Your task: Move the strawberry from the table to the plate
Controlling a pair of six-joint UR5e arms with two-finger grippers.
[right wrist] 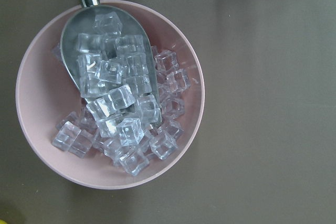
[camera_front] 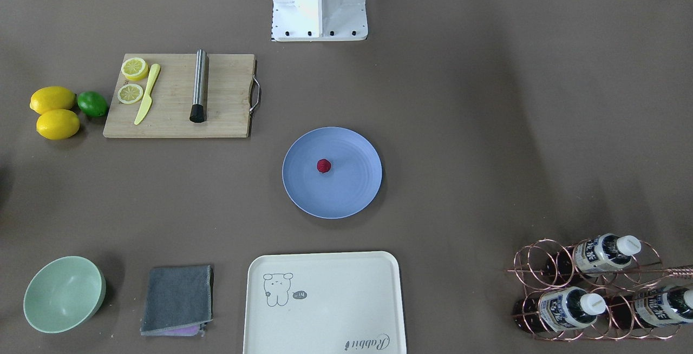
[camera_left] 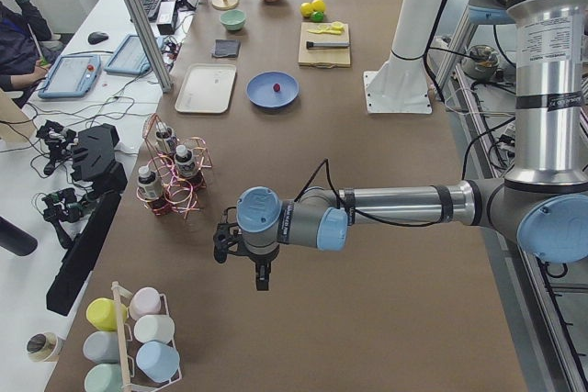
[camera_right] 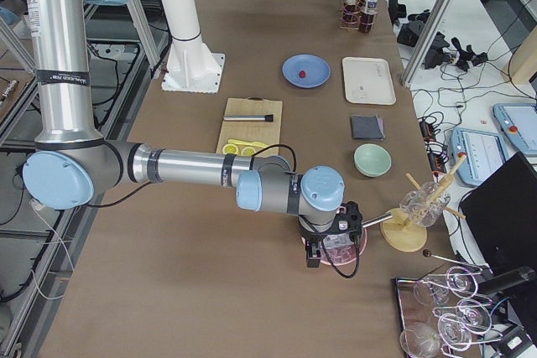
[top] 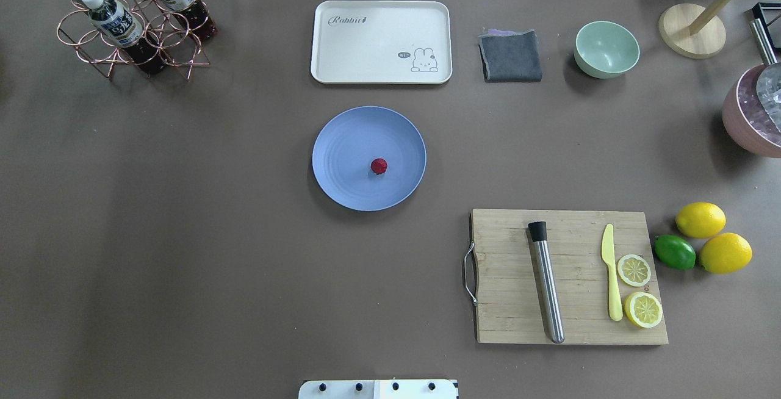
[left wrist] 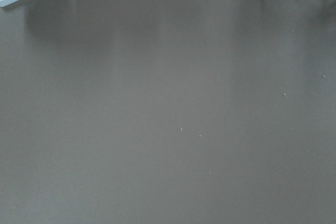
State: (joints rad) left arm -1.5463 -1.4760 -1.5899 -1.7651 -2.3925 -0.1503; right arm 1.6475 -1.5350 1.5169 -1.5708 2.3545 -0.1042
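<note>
The cream rectangular tray with a small animal drawing (camera_front: 335, 310) sits closest to the camera, at the bottom centre of the front-facing view. Just above it, mid-frame, lies the round, flat periwinkle-blue plate (camera_front: 352, 191). The tiny dark-red, bumpy strawberry (camera_front: 324, 165) rests on the plate, slightly off centre and well inside the rim. Nothing touches it.

Judged from this, the task looks complete. The fruit is off the broad matte grey-brown desk (camera_front: 460, 126) and on the plate, and no step appears to be left beyond keeping the arms away.

Neither arm reaches into the front-facing or overhead views. The left hand (camera_left: 262, 280) shows only in the left side view, low and centre in the frame, pointing down over bare desk. The plate is far up the frame from it, well apart. The right hand (camera_right: 315, 257) shows only in the right side view, lower centre, above a pink round bowl (right wrist: 37, 93) of clear ice cubes with a metal scoop in it. It too is well apart from the plate.

From these side views I cannot tell whether either hand's fingers are spread or pressed together. Neither appears to carry anything.
</note>
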